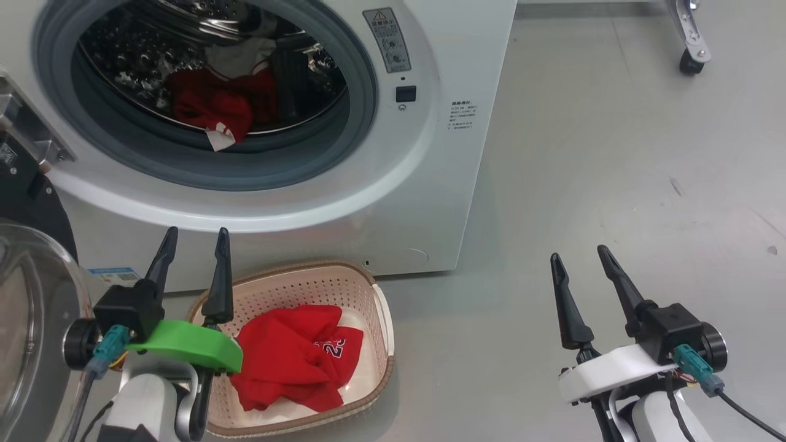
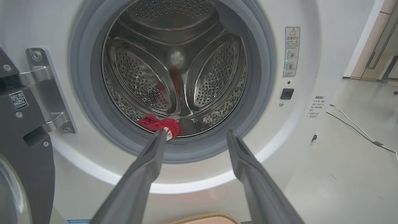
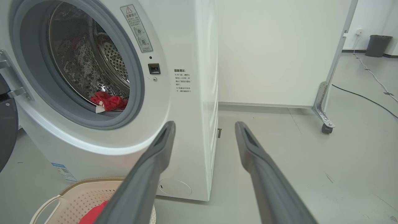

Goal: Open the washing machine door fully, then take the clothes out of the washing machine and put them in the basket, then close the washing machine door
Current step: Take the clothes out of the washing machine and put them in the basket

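The white washing machine [image 1: 430, 202] stands with its door [image 1: 31, 319] swung wide to the left; the glass bowl shows at the lower left. Red clothes [image 1: 215, 104] lie at the drum's bottom front, seen also as clothes [image 2: 160, 124] and clothes [image 3: 108, 101]. More red clothes [image 1: 295, 362] with white lettering lie in the cream basket [image 1: 384, 319] on the floor before the machine. My left gripper [image 1: 196, 239] is open and empty above the basket's left rim, pointing at the drum. My right gripper [image 1: 580, 258] is open and empty over bare floor to the right.
Grey floor spreads right of the machine. A white panel on a castor foot [image 3: 325, 121] stands behind. Cables [image 3: 370, 74] run across the far floor, and a dark bin [image 3: 377, 45] sits by the wall. The door hinge [image 2: 46, 90] sits left of the drum opening.
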